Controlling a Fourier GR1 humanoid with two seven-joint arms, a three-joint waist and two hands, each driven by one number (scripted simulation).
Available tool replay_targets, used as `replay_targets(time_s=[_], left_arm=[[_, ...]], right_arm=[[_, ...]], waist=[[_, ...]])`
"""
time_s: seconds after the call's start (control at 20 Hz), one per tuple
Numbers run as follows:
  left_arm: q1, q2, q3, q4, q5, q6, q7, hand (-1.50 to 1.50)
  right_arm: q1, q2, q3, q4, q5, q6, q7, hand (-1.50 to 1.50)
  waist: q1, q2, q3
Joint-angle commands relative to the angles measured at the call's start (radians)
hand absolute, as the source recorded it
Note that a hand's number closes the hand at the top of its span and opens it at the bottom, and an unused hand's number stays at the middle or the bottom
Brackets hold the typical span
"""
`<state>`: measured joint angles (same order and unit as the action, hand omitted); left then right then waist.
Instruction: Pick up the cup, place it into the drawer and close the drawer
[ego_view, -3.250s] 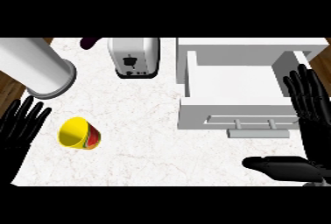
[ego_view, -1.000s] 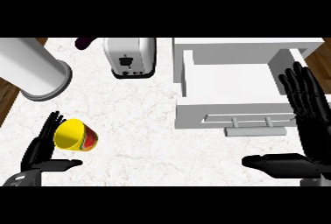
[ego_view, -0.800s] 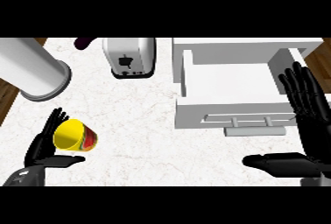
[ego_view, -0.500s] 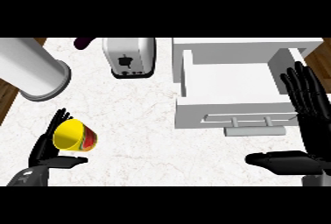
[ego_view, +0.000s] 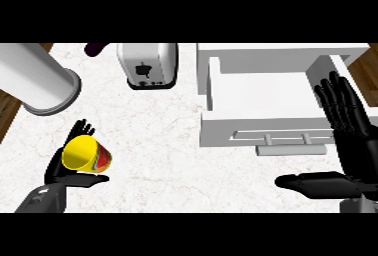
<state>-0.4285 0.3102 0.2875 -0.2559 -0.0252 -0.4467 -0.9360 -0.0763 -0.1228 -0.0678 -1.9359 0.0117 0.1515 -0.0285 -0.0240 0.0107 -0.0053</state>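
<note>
The yellow cup (ego_view: 83, 154), red on its right side, stands upright on the white counter at the lower left. My left hand (ego_view: 57, 169) is against it from the left. Its straight fingers (ego_view: 79, 130) rise behind the cup and the thumb lies just below it, so the hand is open. The white drawer (ego_view: 258, 95) stands pulled out at the upper right, its front panel and handle (ego_view: 291, 142) facing me. My right hand (ego_view: 360, 155) rests open at the right edge, fingers up beside the drawer, thumb pointing left.
A white toaster (ego_view: 148, 65) stands at the back centre, with a dark purple object (ego_view: 96, 48) to its left. A large white cylinder (ego_view: 33, 77) occupies the back left. Wooden floor shows past the counter's left and right edges.
My left hand has come in from the left edge to the cup and now cradles it from behind and below. The right hand has barely shifted.
</note>
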Motion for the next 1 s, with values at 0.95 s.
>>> replay_targets(time_s=[0.95], left_arm=[[0.039, -0.108, 0.107, -0.087, 0.168, -0.026, -0.213, 1.5]], right_arm=[[0.009, -0.059, -0.073, 0.013, -0.057, 0.053, -0.004, -1.5]], waist=[[0.007, -0.006, 0.003]])
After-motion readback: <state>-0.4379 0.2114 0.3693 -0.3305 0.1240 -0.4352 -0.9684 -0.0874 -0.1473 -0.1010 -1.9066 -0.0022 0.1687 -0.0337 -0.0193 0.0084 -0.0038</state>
